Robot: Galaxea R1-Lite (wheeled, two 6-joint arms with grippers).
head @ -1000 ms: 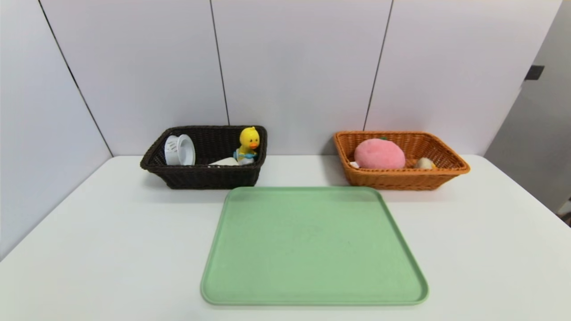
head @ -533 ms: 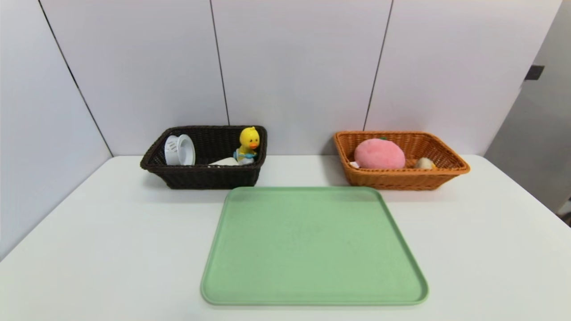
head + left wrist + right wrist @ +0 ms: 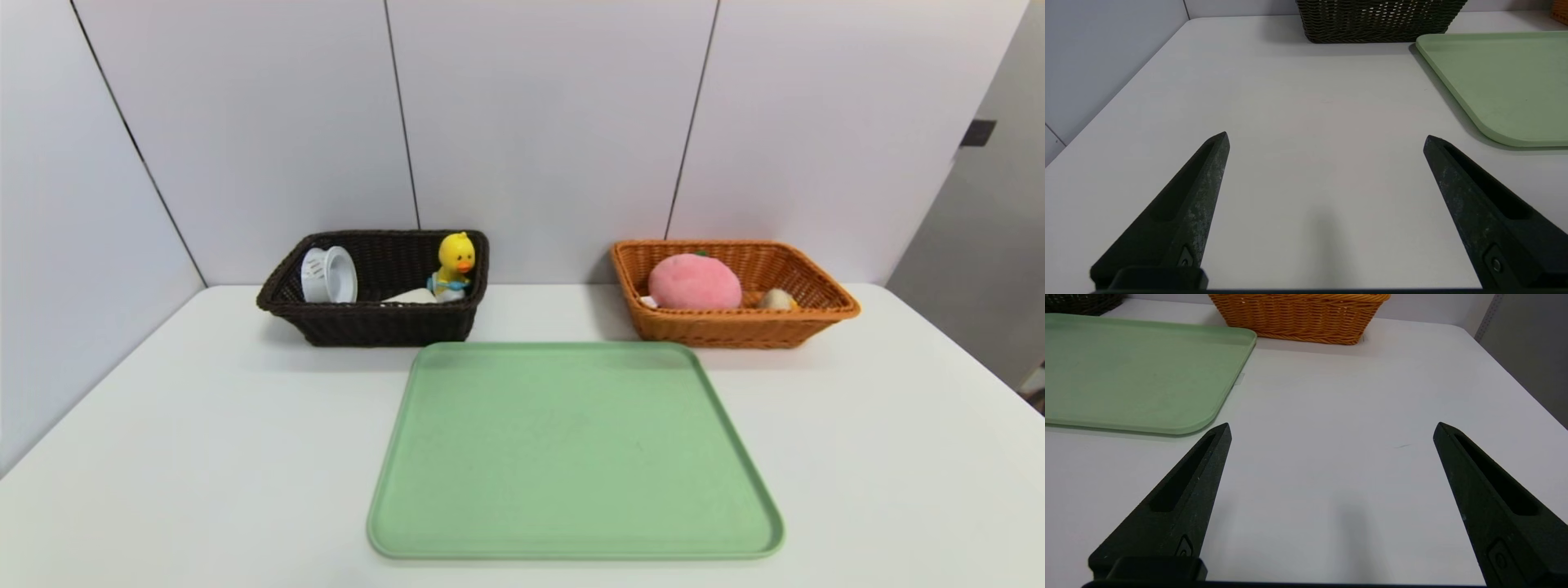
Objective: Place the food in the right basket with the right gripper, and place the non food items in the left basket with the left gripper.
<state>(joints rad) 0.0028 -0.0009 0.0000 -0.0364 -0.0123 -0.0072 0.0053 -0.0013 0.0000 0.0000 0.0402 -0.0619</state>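
Left gripper (image 3: 1326, 139) sits low over bare table (image 3: 163, 425) on the robot's left, jaws spread wide, nothing between them; it is out of the head view. Dark left basket (image 3: 371, 322) stands at the back left and holds the non-food: a white ribbed cup (image 3: 328, 275) on its side, a yellow duck toy (image 3: 454, 260) upright against the basket's right wall, and something pale (image 3: 412, 296) low between them, which cannot be identified.

The green tray (image 3: 571, 449) in the centre, just in front of both baskets, carries nothing.

Orange right basket (image 3: 735, 327) at the back right holds a pink plush peach (image 3: 694, 282) and a small pale round item (image 3: 776, 299) beside it, probably food, too small to tell.

Right gripper (image 3: 1332, 430) is low over the table on the robot's right, beside the tray's near corner, jaws released wide and empty.

Judgement: sorting looks finished; nothing is left on tray or table to pick. Both arms look parked. The next move calls for no grasp, at most holding the rest pose clear of the tray.
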